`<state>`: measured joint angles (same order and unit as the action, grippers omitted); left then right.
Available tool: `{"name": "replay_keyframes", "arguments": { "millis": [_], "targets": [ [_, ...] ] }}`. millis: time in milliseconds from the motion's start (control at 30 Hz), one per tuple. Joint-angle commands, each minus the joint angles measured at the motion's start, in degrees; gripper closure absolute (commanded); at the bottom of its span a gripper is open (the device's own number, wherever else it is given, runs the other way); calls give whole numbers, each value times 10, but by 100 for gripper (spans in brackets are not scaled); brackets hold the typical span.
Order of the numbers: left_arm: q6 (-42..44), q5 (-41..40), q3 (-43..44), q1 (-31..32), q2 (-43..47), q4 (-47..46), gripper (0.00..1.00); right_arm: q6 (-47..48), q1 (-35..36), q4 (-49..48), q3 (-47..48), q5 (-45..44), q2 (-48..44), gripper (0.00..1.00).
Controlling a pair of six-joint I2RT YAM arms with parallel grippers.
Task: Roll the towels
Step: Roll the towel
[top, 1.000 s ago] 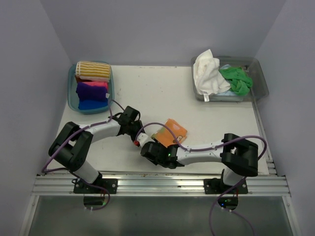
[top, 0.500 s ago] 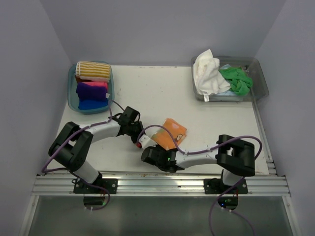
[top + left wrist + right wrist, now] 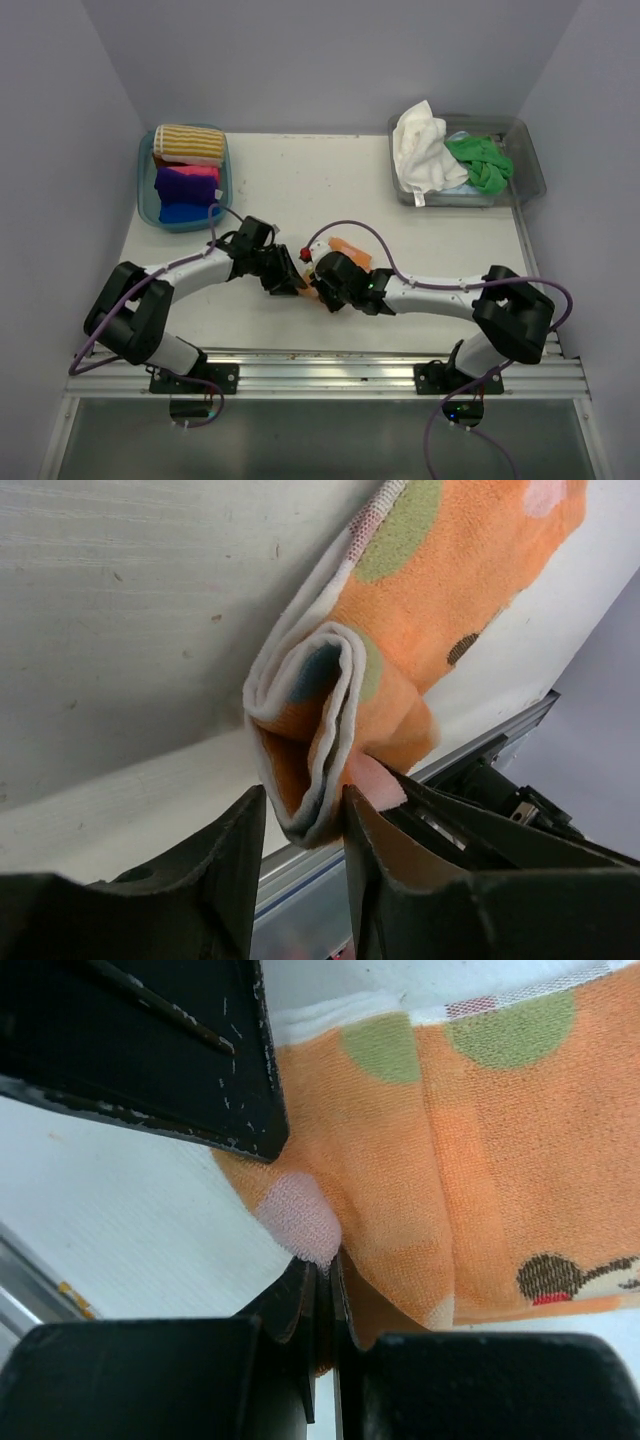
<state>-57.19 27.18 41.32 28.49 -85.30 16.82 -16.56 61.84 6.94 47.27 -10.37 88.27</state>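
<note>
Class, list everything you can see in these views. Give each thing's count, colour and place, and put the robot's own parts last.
orange towel: 1, orange with spots, mid-table, one end rolled
striped towel: 1, yellow-and-white, blue tub's far end
pink towel: 1, pink, blue tub
purple towel: 1, purple, blue tub
blue towel: 1, blue, blue tub's near end
blue tub: 1, far left
white towel: 1, draped over clear tub
green towel: 1, in clear tub
clear tub: 1, far right
table: 1, white
left gripper: 1, black, jaws apart astride the rolled end
right gripper: 1, black, pinching the orange towel's edge
</note>
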Motion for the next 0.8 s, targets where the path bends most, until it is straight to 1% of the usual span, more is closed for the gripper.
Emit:
{"name": "replay_keyframes", "arguments": {
  "millis": [0, 33, 67, 167, 433, 567, 767],
  "targets": [
    [21, 23, -1, -8, 23, -7, 59, -20, -26, -18, 2, 119, -2, 100],
    [22, 23, -2, -9, 25, -6, 58, -22, -30, -20, 2, 150, 2, 100],
    [23, 22, -1, -10, 28, -3, 53, -24, -34, -21, 2, 162, 10, 100],
    [27, 20, 0, -13, 37, 6, 52, -38, -49, -33, 1, 220, 17, 100],
    [45, -1, 11, -21, 71, 38, 51, -85, -105, -66, -5, 339, 46, 100],
    [47, -5, 11, -21, 85, 43, 52, -120, -135, -101, -17, 382, 59, 100],
    [62, -2, 11, -21, 92, 40, 53, -188, -183, -180, -54, 453, 67, 100]
  ]
}}
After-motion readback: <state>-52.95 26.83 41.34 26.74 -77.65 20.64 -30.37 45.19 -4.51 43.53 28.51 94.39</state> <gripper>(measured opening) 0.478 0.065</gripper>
